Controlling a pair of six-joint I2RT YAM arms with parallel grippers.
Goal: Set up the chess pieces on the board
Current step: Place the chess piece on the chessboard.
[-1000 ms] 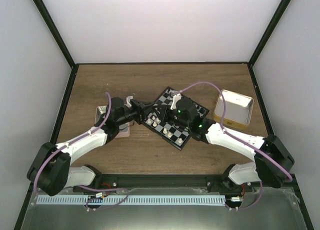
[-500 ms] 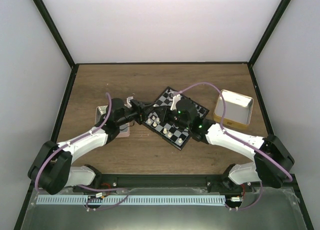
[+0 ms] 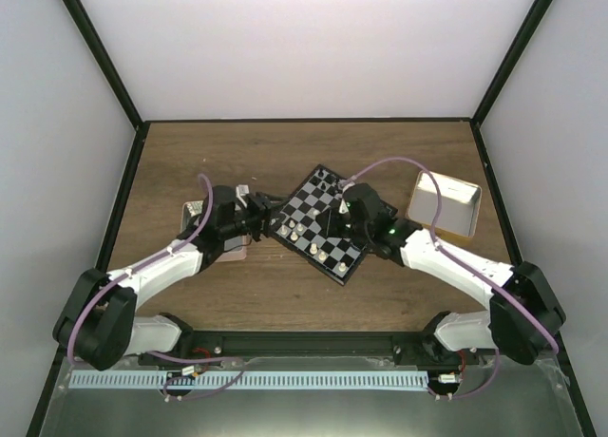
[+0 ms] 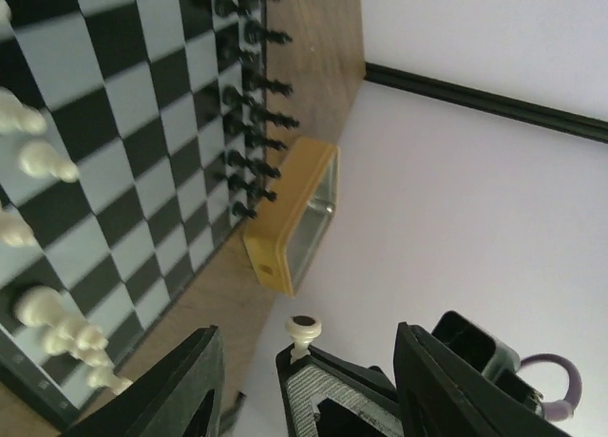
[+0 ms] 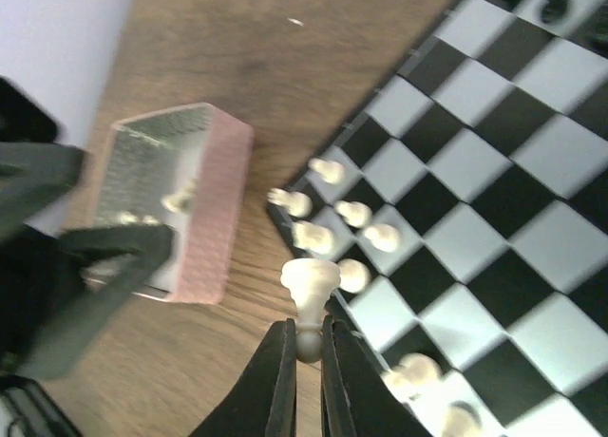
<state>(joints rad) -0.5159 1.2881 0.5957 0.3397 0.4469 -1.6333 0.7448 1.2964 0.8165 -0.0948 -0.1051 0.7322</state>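
The board [image 3: 313, 207] lies turned like a diamond at mid-table. Black pieces [image 4: 249, 123] line its far right edge and white pieces [image 5: 328, 226] stand near its left corner. My right gripper [image 5: 309, 347] is shut on the round head of a cream-white piece [image 5: 310, 283], base outward, raised over the middle of the board. My left gripper [image 4: 306, 328] is wide open and empty beside the board [image 3: 269, 212]. The right gripper's finger and its white piece [image 4: 304, 329] show between the left fingers; depth is unclear.
A pink tray [image 5: 223, 218] [image 3: 237, 251] with a few white pieces [image 5: 176, 201] sits left of the board, under the left gripper. A tan box [image 3: 444, 204] with a silvery inside stands at the right, also seen in the left wrist view [image 4: 285, 223]. Walls enclose the table.
My right arm's wrist has drawn back to the right over the board, now holding the white piece. The left gripper has barely moved.
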